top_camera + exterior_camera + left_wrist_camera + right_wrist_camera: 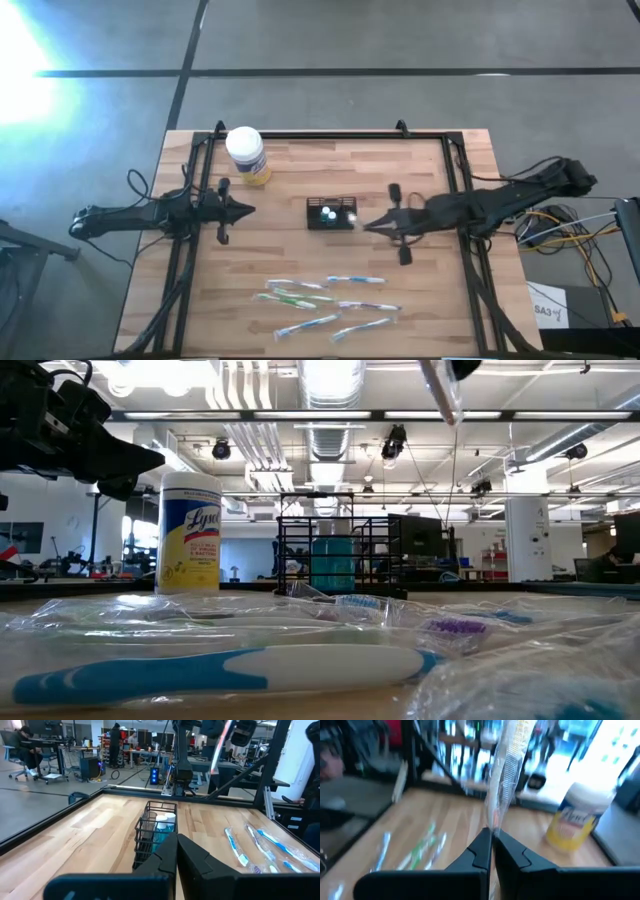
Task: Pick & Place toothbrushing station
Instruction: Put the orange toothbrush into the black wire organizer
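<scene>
While the left pincer [248, 210] waits closed, the right pincer [366, 226] (beside caddy [331, 214]) pinches a wrapped toothbrush [506, 775].

R claw [491, 836] shut on clear-wrapped toothbrush [507, 770]; Lysol jar [575, 817] beyond, more wrapped brushes [422, 845] on table [445, 817].

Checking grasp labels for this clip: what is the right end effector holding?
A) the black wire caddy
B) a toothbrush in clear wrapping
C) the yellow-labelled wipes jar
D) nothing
B: the right end effector is shut on a wrapped toothbrush, which stands up from between its fingers.
</scene>
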`<state>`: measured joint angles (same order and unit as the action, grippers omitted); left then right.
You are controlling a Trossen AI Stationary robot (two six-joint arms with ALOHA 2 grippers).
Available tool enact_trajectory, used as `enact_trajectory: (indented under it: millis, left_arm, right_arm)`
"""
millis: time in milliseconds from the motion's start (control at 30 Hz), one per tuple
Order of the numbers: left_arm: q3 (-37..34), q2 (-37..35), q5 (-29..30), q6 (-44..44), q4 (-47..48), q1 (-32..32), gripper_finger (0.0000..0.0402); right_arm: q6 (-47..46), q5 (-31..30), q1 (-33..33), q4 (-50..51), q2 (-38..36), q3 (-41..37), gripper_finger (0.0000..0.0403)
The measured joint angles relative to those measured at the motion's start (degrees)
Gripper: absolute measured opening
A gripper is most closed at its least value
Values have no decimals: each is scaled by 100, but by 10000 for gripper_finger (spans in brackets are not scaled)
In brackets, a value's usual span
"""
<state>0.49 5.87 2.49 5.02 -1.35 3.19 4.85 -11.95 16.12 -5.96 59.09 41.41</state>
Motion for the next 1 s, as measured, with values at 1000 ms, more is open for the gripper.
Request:
enact_trajectory:
  millis: [1000]
  left_arm:
    - [-9,22,63,15,-15,1,10]
  right_arm:
    - [400,51,-1363,-4662,267,-2071,8]
